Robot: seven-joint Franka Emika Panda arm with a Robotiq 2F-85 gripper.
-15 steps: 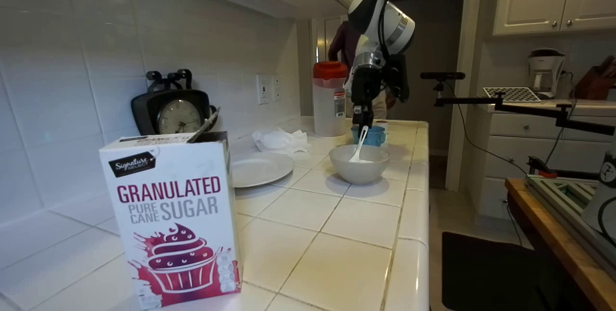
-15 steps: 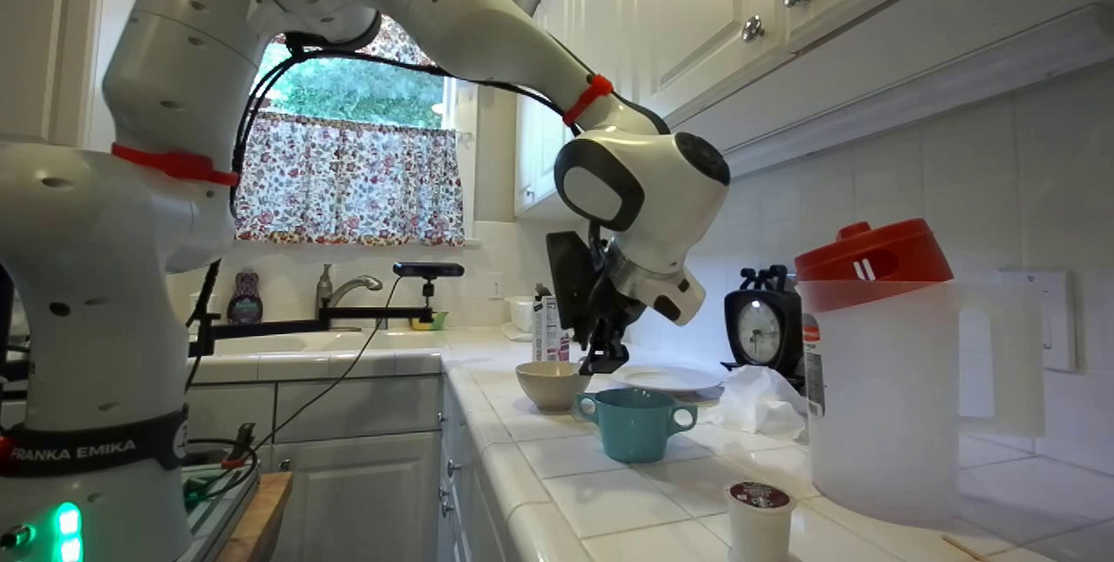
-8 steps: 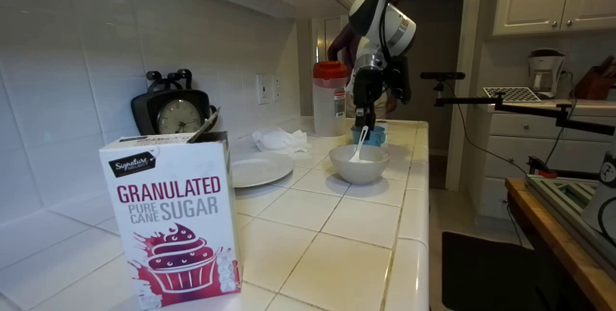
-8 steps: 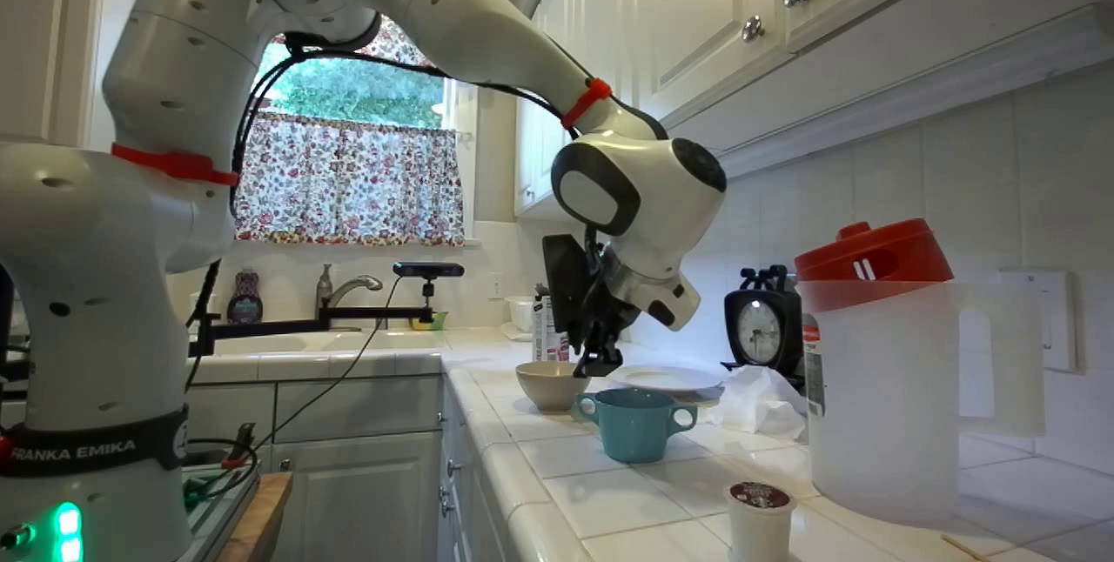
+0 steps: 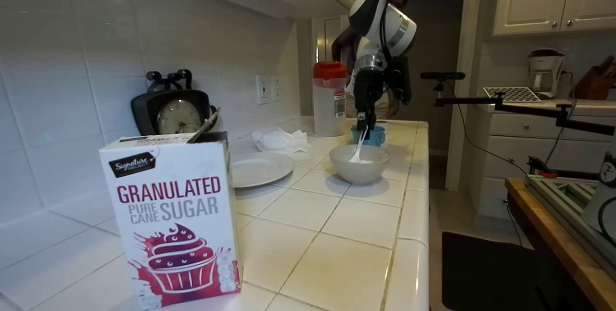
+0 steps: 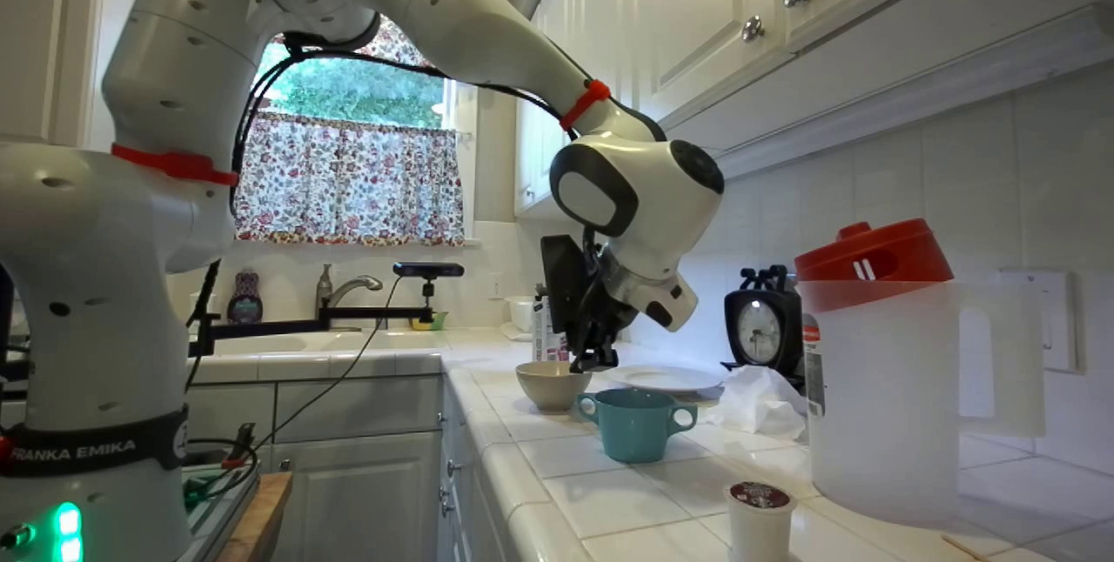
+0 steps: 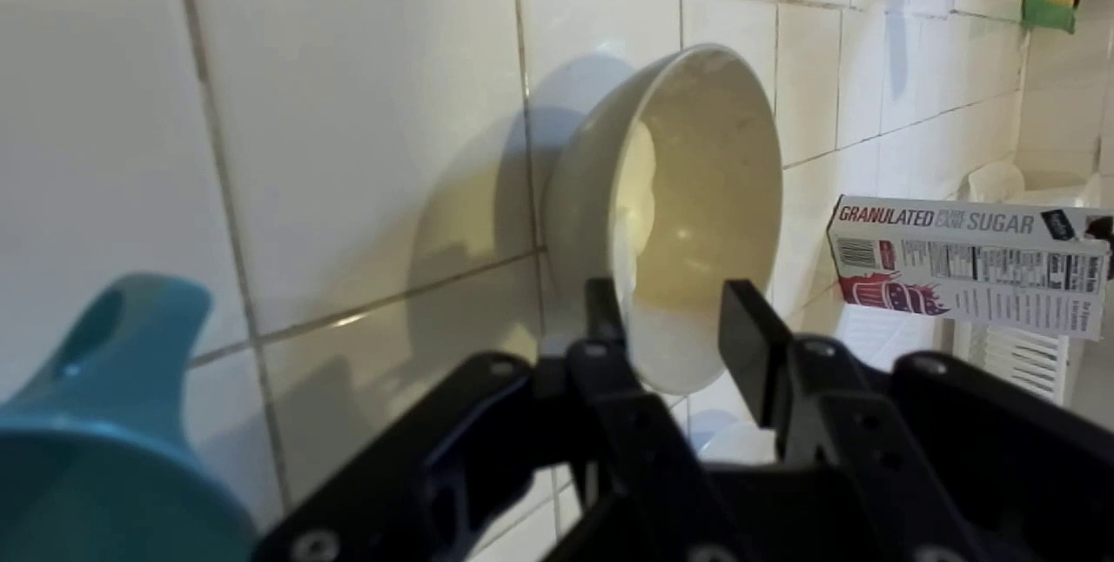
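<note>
In an exterior view, we see the gripper [image 5: 366,130] barely shifted, fingers [image 7: 753,349] parted; the spoon [image 5: 359,147] in the bowl [image 5: 359,172] lies near, ungrasped.

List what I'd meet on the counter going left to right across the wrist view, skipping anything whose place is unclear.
The teal cup, cut off by the picture's edge → the pale bowl → the granulated sugar box.
</note>
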